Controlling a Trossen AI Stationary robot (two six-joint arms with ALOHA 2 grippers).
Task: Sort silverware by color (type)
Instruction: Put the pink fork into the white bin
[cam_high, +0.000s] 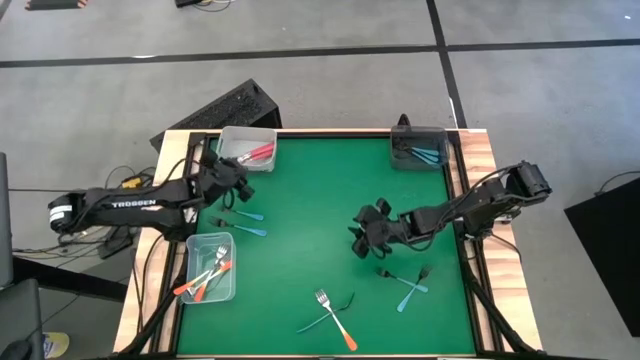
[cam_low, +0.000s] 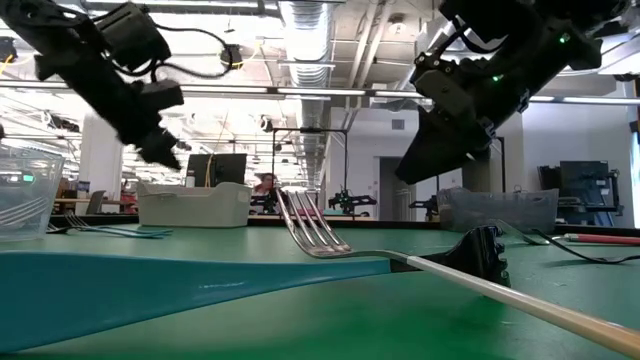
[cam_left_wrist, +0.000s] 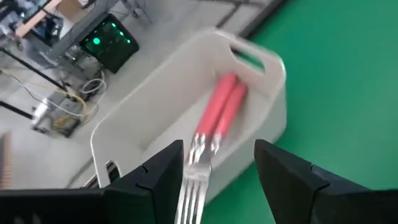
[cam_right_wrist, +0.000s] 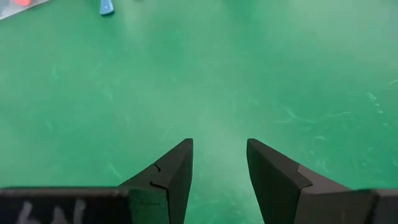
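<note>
My left gripper (cam_high: 232, 182) is open beside the white bin (cam_high: 247, 148) at the far left, which holds red-handled forks (cam_left_wrist: 219, 112). Their metal heads (cam_left_wrist: 194, 180) reach over the bin's rim and lie beyond my open fingers; I see no touch. My right gripper (cam_high: 366, 232) is open and empty above the bare green mat (cam_right_wrist: 205, 74), right of centre. Two blue forks (cam_high: 243, 222) lie on the mat near the left gripper. Two more blue forks (cam_high: 408, 284) lie near the right gripper. An orange fork (cam_high: 338, 322) crosses a blue one (cam_high: 316, 322) at the near edge.
A dark grey bin (cam_high: 418, 150) at the far right holds blue utensils. A clear bin (cam_high: 212, 268) at the near left holds orange forks. The near blue fork's head is black. The mat's middle (cam_high: 320, 200) is bare.
</note>
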